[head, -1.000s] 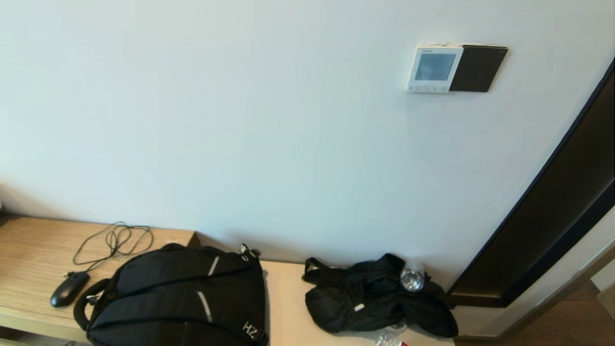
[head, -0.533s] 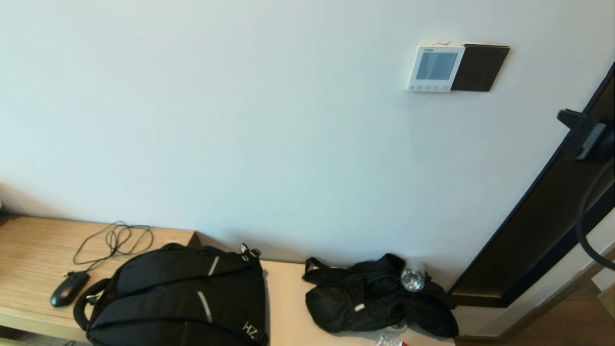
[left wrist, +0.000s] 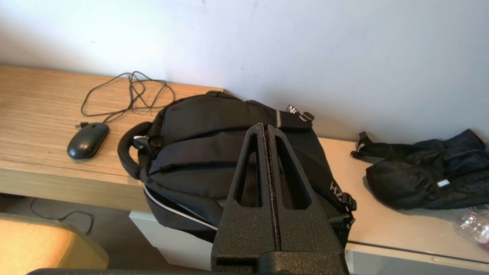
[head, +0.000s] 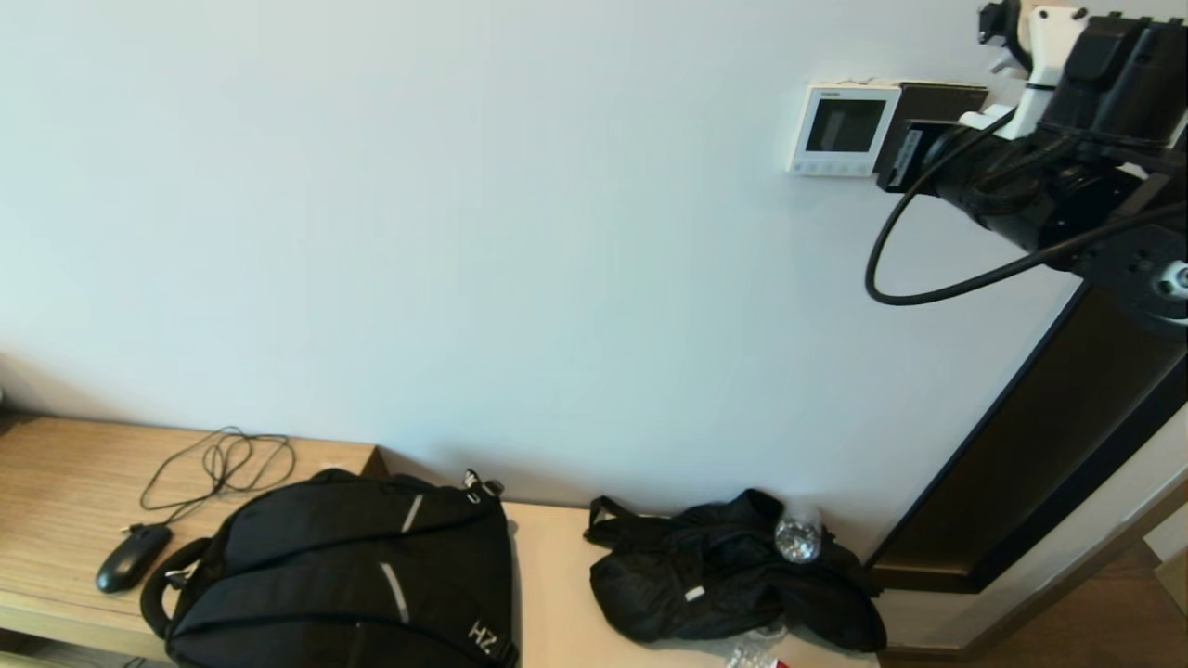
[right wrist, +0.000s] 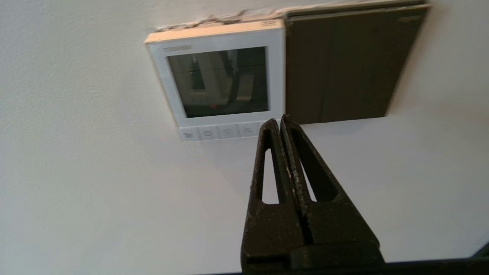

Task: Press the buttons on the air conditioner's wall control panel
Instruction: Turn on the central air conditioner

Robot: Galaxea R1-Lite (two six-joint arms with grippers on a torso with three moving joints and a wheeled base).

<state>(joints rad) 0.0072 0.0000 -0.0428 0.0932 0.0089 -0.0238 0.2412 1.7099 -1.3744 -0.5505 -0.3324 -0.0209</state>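
Observation:
The air conditioner's wall control panel [head: 843,125] is a small white square with a dark grey screen, high on the wall at the right. The buttons [head: 829,169] run along its lower edge. In the right wrist view the panel [right wrist: 217,80] and buttons [right wrist: 217,132] show close up. My right gripper [right wrist: 279,120] is shut and empty. Its tips sit at the panel's lower right corner and hide the rightmost end of the button row. I cannot tell if they touch. My right arm [head: 1049,158] reaches in from the right. My left gripper [left wrist: 266,126] is shut and empty, parked in front of the backpack.
A plain black square panel [head: 937,97] adjoins the white one on the right. Below stands a wooden desk [head: 56,482] with a mouse [head: 133,557] and its cable [head: 223,464], a black backpack [head: 353,575] and a black bag [head: 724,575]. A dark door frame [head: 1039,436] runs along the right.
My right arm has come into view from the right edge and risen up to the wall panel. Everything on the desk is unmoved.

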